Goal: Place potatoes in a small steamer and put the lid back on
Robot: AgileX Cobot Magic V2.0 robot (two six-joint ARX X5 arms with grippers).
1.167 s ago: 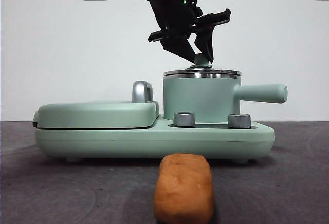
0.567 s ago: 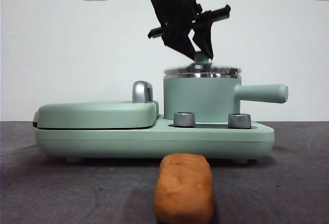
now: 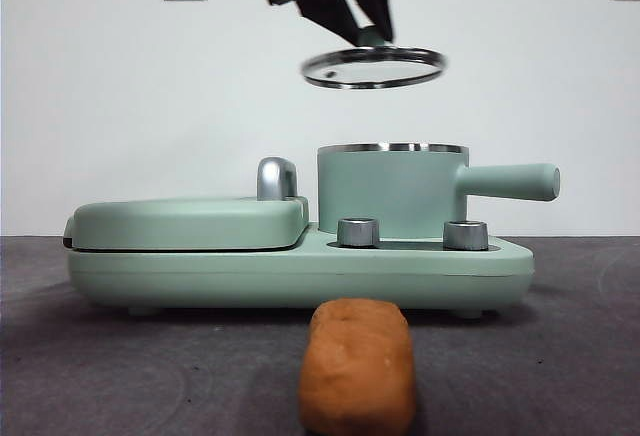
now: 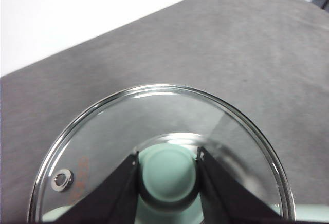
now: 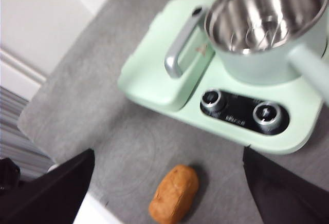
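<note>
**Lid lifted clear, potato waiting on the desk**

Bottom centre of the front view, the potato (image 3: 357, 364) lies end-on on the desk (image 3: 120, 356), in front of the open steamer (image 3: 390, 191). Top centre, the left end effector (image 3: 362, 21) grips the glass lid (image 3: 372, 66) by its knob. The right end effector (image 5: 167, 193), spread wide, hangs above the potato, nearer.

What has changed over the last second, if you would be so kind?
The left pincer, shut on the lid's knob, has lifted it off the small steamer, which now stands open. The potato and the steamer have stayed put.
</note>
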